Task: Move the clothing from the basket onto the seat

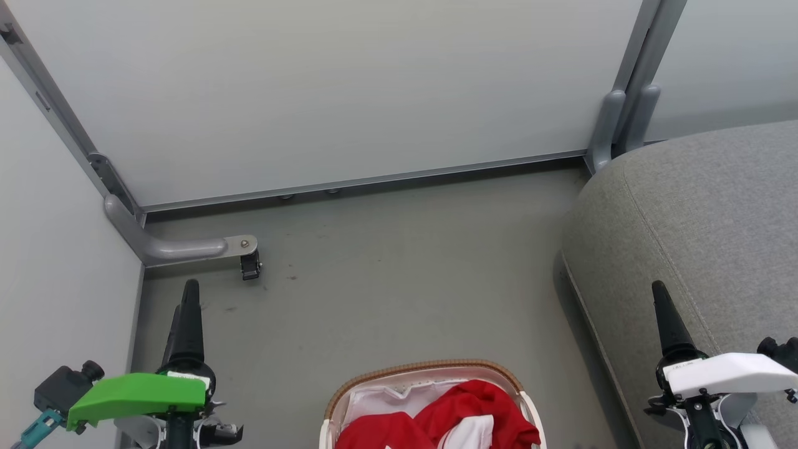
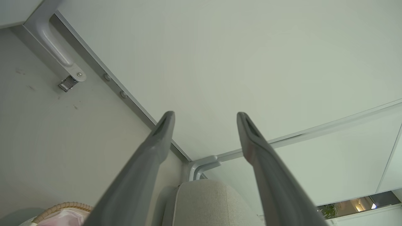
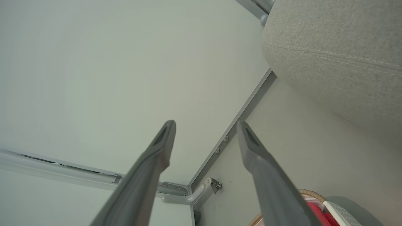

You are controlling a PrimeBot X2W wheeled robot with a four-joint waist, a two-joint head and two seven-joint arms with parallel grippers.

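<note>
Nothing is lifted yet: the clothing (image 1: pixel 449 405) lies in the basket (image 1: pixel 424 363) on the floor, near the seat (image 1: pixel 704 206). The left fingers (image 2: pixel 155 150) and right fingers (image 3: pixel 155 157) gape empty; next, I reckon, one reaches down to grab.

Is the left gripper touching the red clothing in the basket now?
Apart. In the head view the left gripper stands at the lower left, and bare floor lies between it and the clothing in the basket.

Even, soft lighting; wrist views distort at edges.

Grey floor (image 1: pixel 399 268): basket (image 1: pixel 430 365), seat (image 1: pixel 698 218) standing on it.
</note>
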